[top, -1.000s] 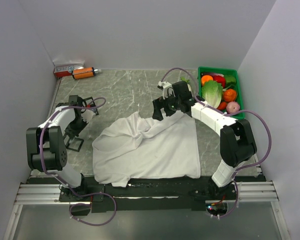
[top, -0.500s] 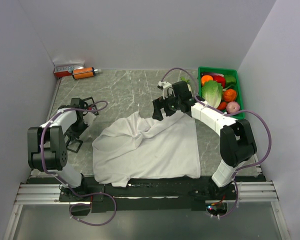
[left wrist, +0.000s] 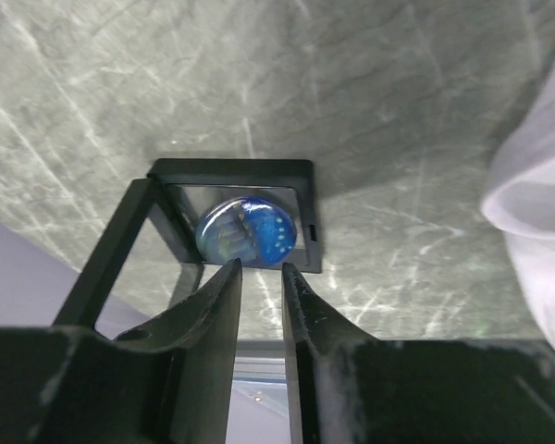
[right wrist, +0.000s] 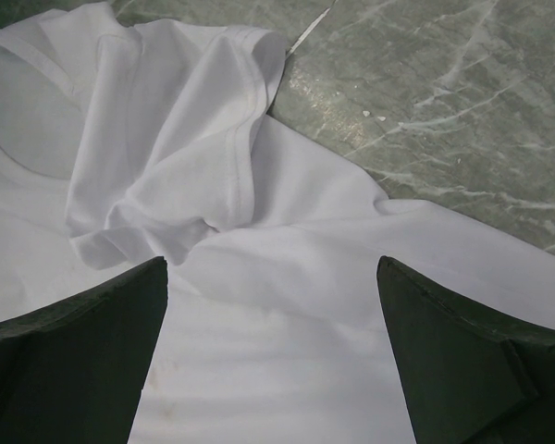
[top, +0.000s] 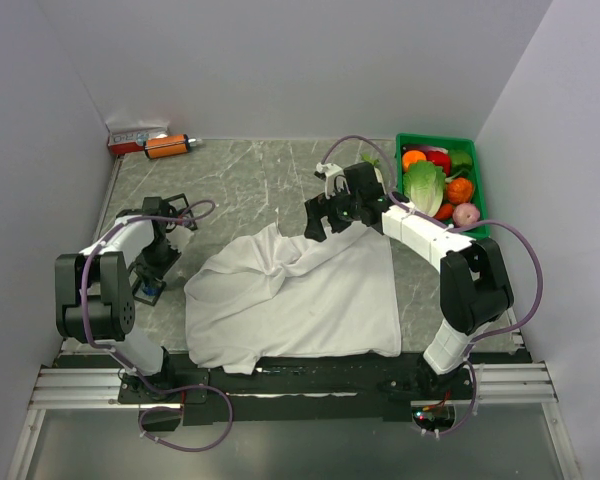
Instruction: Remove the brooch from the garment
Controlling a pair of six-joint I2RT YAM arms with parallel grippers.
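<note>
One brooch (left wrist: 247,233) inside black frame (left wrist: 231,169)

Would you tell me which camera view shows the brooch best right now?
The left wrist view. There the brooch sits mid-frame as a round blue disc, lying in a black square frame just beyond the fingers. The top external view shows it only as a tiny blue speck. The right wrist view shows just the white T-shirt.
</note>
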